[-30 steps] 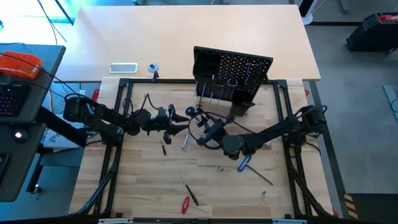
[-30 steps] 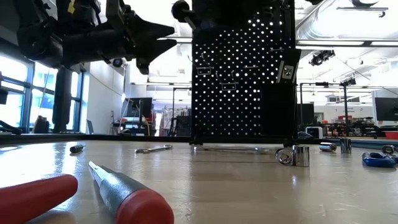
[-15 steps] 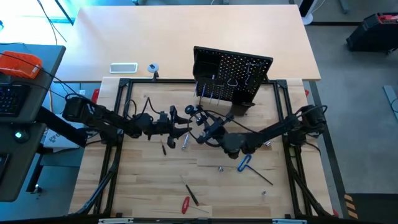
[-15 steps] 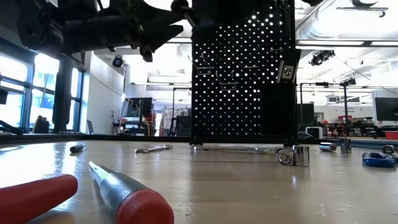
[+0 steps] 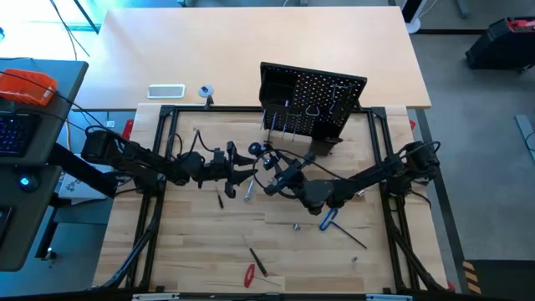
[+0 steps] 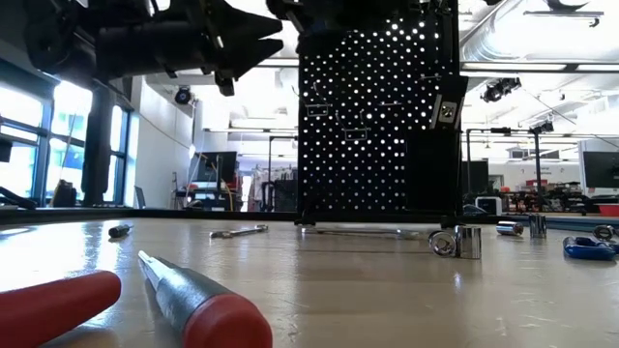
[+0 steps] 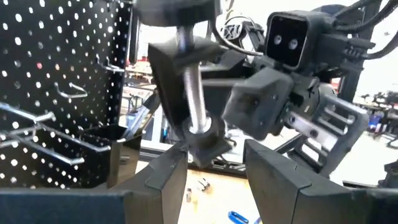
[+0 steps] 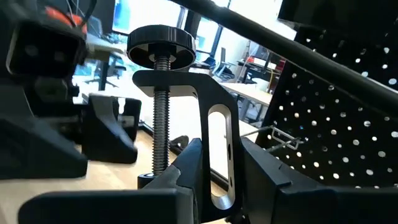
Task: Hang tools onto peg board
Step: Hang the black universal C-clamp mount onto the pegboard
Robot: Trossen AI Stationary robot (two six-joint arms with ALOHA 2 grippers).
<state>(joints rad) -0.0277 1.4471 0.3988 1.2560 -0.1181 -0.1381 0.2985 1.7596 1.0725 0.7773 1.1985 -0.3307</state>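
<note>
We hold the black metal C-clamp with its threaded screw (image 8: pixel 186 124) upright between our right fingers (image 8: pixel 221 171), while our left fingers (image 7: pixel 214 165) stand spread just beside it, the black perforated peg board (image 5: pixel 313 96) close beyond.

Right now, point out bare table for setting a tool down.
Bare wood: near left, between the left arm and the red-handled screwdriver. Crowded: before the peg board, where both arms meet, and around the blue-handled hex key.
</note>
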